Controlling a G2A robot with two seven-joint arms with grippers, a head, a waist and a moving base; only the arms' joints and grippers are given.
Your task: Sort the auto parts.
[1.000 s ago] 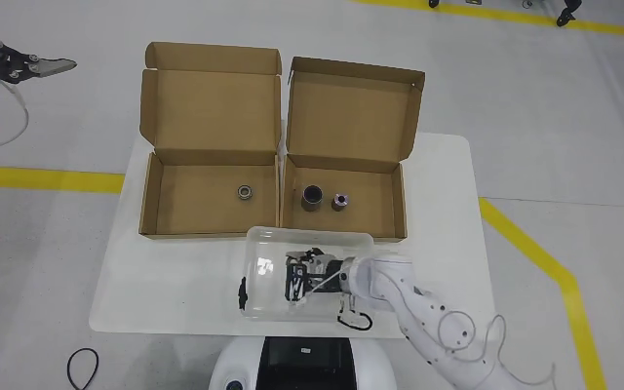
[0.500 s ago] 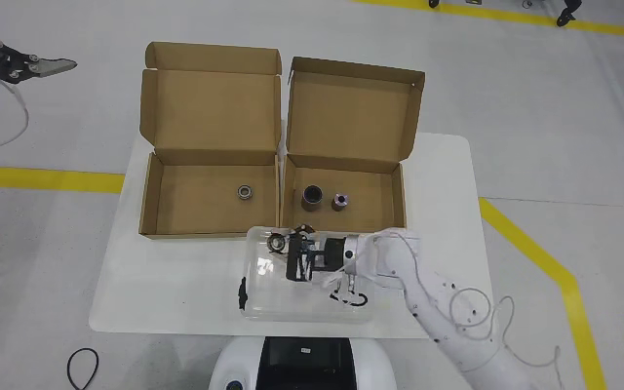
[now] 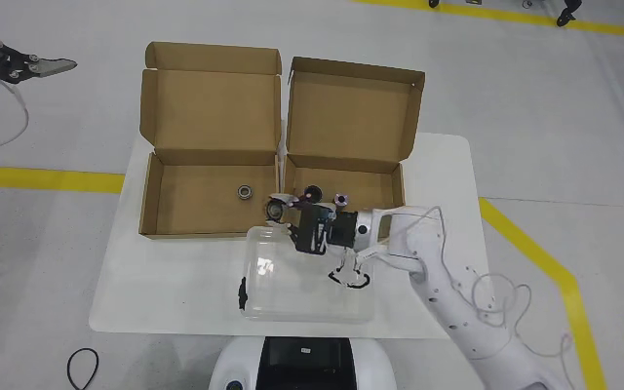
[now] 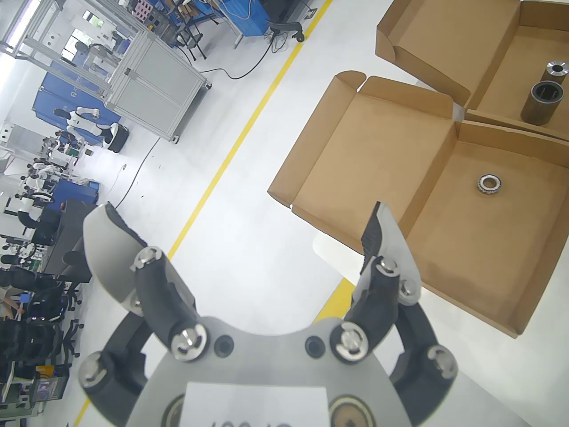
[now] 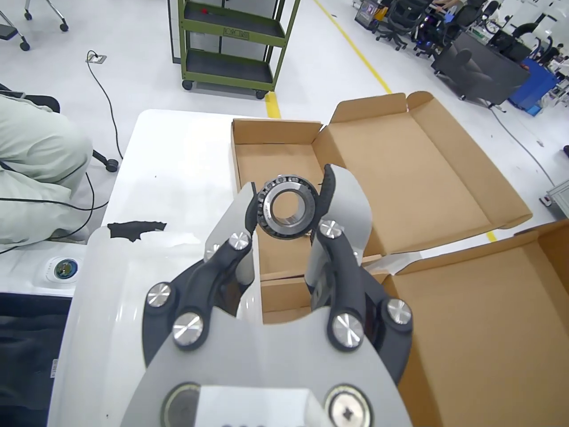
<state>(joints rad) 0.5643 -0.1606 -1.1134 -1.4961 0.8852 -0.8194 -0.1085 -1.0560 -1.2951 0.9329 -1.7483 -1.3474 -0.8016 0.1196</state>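
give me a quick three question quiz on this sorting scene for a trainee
1. True or false: the right gripper is shut on a bearing.
2. How many parts lie in the box with the dark sleeve, the sleeve included? A one, B two, C four.
3. Fill in: the left gripper is ____, with nothing between its fingers.
Key: 1 true; 2 B; 3 open.
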